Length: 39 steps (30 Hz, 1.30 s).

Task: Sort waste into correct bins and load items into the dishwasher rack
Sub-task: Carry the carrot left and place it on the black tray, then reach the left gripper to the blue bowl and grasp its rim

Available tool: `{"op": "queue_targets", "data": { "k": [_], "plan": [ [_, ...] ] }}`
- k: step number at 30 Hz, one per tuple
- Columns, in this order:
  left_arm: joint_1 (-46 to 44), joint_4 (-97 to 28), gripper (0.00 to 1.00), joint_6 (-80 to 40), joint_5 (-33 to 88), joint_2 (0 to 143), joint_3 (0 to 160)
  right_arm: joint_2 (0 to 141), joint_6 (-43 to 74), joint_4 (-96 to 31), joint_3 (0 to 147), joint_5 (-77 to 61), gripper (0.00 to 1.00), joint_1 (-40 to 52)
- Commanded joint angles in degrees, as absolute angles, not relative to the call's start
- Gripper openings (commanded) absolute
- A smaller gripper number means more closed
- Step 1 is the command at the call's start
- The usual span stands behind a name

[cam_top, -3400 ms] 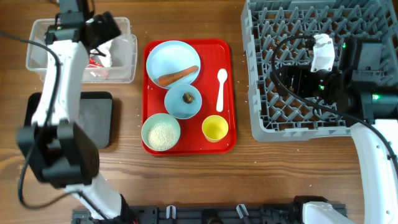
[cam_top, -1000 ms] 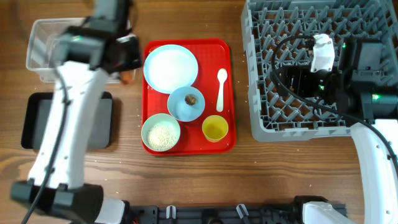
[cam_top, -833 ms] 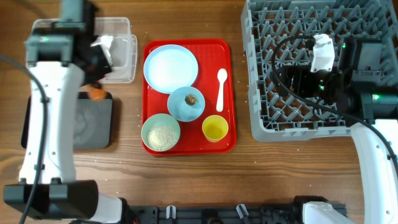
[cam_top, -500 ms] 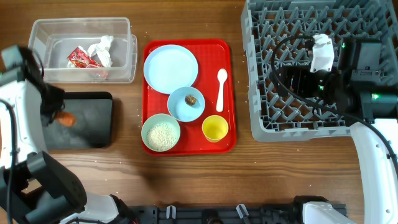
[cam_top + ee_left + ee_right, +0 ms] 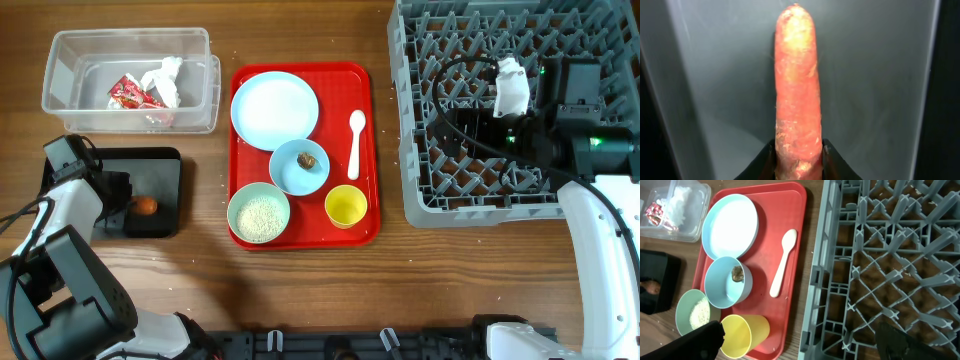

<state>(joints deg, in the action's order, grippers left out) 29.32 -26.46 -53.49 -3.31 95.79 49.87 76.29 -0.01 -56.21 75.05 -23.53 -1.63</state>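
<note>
While the left end effector (image 5: 799,162) pinches the orange carrot (image 5: 796,90) over the black tray (image 5: 165,170) at nine o'clock, wrapper (image 5: 128,93) and tissue (image 5: 165,78) lie in the clear tub (image 5: 60,45) at eleven. Right end effector (image 5: 797,330) hangs spread above the rack (image 5: 420,60). Rice (image 5: 259,213), scrap (image 5: 304,157) and every dish are left to do.

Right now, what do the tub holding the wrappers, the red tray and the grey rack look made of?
Tub: clear plastic, likely; its walls are see-through.
Red tray: probably smooth moulded plastic, with a raised rim.
Rack: matte grey plastic, judging by its moulded pegs and lattice.
</note>
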Motion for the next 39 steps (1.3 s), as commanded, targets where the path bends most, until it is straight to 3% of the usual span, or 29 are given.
{"op": "queue_targets", "data": {
  "k": [1, 6, 14, 18, 22, 30, 36, 39],
  "plan": [
    [29.4, -25.7, 0.39, -54.9, -3.2, 95.5, 49.5, 76.9, 0.1, -56.2, 75.7, -23.6, 1.0, -1.8],
    [29.4, -25.0, 0.46, -54.0, -1.5, 95.2, 49.7, 76.9, 0.0, -55.9, 75.7, -23.6, 1.0, -1.8],
    [29.4, -28.4, 0.67, -46.2, 1.9, 87.3, 53.9, 76.9, 0.0, -54.5, 75.7, -23.6, 1.0, -1.8],
    [29.0, -28.4, 0.88, -29.7, 13.9, 79.6, 56.1, 76.9, 0.1, -53.8, 75.7, -23.6, 1.0, -1.8],
    [26.0, -31.9, 0.9, -22.5, 15.2, 72.4, 58.5, 76.9, 0.1, -53.2, 75.7, -23.6, 1.0, -1.8],
    [6.4, -41.7, 0.92, -16.4, 10.8, 69.0, 69.0, 75.7, 0.0, -51.5, 75.9, -25.5, 1.0, -1.8],
    [-13.1, -48.8, 0.95, -13.9, 1.4, 79.1, 79.7, 70.9, -0.1, -51.4, 75.9, -25.3, 1.0, -1.8],
    [-17.2, -50.0, 0.98, -12.5, 1.2, 86.2, 81.5, 69.9, 0.0, -51.7, 75.9, -25.1, 1.0, -1.8]
  ]
}}
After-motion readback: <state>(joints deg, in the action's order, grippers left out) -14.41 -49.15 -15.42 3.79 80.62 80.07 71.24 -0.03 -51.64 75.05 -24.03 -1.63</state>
